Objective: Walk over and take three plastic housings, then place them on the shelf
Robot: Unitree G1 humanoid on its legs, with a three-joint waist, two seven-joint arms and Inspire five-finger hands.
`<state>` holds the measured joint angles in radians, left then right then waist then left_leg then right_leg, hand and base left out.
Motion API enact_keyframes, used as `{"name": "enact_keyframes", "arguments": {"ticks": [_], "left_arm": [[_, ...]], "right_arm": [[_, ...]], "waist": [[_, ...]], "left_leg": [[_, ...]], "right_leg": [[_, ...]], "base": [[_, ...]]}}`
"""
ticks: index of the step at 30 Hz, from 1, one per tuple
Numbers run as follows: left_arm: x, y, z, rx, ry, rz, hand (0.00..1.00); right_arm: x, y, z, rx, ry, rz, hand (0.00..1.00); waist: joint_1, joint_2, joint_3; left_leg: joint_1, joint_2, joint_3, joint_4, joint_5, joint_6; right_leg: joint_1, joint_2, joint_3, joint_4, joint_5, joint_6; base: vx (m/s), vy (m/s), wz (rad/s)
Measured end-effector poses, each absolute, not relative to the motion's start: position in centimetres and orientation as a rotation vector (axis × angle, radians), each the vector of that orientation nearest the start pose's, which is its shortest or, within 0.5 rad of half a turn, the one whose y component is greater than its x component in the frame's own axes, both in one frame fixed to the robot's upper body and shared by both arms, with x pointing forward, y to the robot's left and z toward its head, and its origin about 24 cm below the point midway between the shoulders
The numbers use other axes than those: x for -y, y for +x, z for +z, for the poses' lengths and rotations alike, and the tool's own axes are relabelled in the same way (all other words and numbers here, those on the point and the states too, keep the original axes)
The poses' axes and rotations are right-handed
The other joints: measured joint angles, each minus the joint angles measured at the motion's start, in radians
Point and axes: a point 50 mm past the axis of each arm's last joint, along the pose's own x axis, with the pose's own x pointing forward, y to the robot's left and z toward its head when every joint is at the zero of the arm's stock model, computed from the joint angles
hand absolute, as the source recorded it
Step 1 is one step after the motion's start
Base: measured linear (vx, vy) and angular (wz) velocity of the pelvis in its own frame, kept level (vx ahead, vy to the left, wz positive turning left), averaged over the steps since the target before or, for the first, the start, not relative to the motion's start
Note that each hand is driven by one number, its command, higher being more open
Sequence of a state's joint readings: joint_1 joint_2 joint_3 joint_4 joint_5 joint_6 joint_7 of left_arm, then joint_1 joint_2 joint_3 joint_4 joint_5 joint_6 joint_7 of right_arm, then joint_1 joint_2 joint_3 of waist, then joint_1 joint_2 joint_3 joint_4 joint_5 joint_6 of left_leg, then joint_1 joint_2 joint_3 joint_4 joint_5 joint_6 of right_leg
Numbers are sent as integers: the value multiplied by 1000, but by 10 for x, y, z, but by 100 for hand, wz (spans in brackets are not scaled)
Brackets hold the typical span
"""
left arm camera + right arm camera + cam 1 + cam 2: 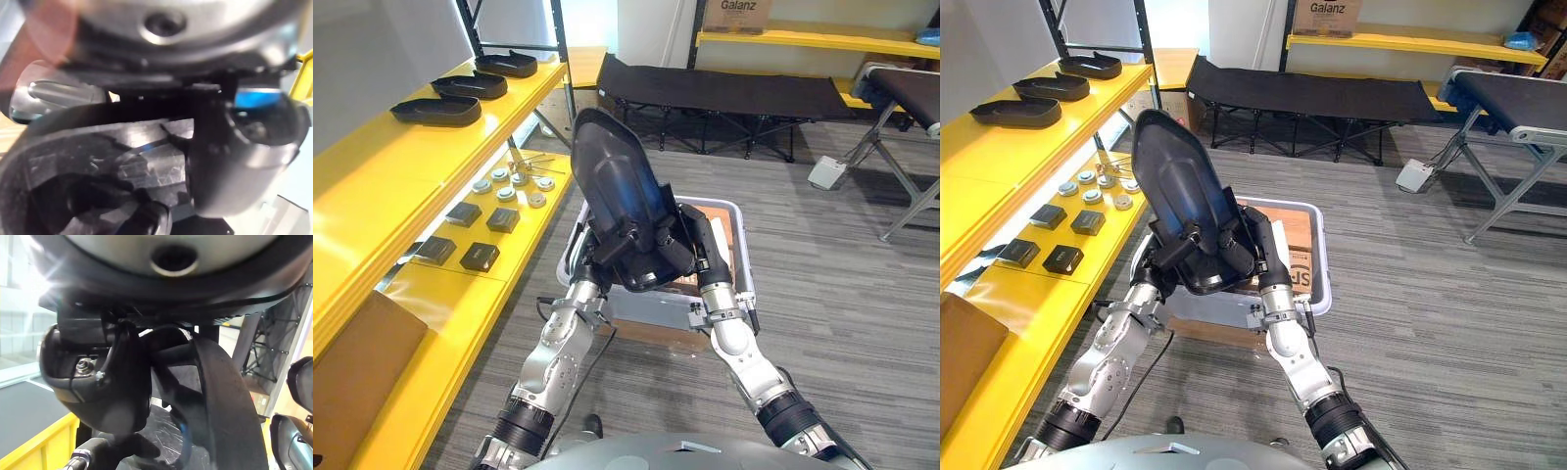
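Now: long black plastic housing [612, 181] held upright, lower end gripped from both sides, left hand [605, 255] and right hand [700, 250] curled round it, likely for steadiness, over grey plastic bin [715, 201]. Three matching black housings [470, 85] counted on top yellow shelf [391, 166], far left. Lower tier: four black square blocks [480, 257], six silver discs [506, 194].

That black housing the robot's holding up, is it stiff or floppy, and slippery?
Probably stiff: the black housing stands tilted upward without sagging, held at its lower end by the left robot hand and right robot hand. Its glossy surface may be slippery. Likely light: a thin shell.
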<state>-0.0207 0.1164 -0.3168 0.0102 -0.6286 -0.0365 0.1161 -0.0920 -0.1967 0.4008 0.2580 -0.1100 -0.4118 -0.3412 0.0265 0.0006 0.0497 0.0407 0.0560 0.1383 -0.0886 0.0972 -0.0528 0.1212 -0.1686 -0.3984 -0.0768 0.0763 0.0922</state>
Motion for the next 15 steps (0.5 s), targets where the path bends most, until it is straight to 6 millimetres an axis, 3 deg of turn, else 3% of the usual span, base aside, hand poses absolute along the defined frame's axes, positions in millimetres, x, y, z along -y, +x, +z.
{"name": "enact_keyframes", "arguments": {"ticks": [6,12,15], "left_arm": [[-108,249,47,15,-482,-66,0],[-109,246,74,251,-186,52,0],[-108,243,87,367,-41,121,0]], "right_arm": [[89,242,43,332,-186,183,100],[80,233,44,325,-78,152,100],[87,227,37,284,-31,78,100]], "waist": [[-1,-1,-7],[0,0,-7],[-4,1,-8]], "left_leg": [[1,7,7,0,-2,-2],[1,9,15,0,-5,-7],[1,10,24,0,-9,-9]], "right_leg": [[-3,7,9,0,-1,-2],[-11,13,19,0,-6,-9],[-15,13,28,0,-6,-9]], "base": [[0,0,-3],[0,0,-4],[11,2,-8]]}}
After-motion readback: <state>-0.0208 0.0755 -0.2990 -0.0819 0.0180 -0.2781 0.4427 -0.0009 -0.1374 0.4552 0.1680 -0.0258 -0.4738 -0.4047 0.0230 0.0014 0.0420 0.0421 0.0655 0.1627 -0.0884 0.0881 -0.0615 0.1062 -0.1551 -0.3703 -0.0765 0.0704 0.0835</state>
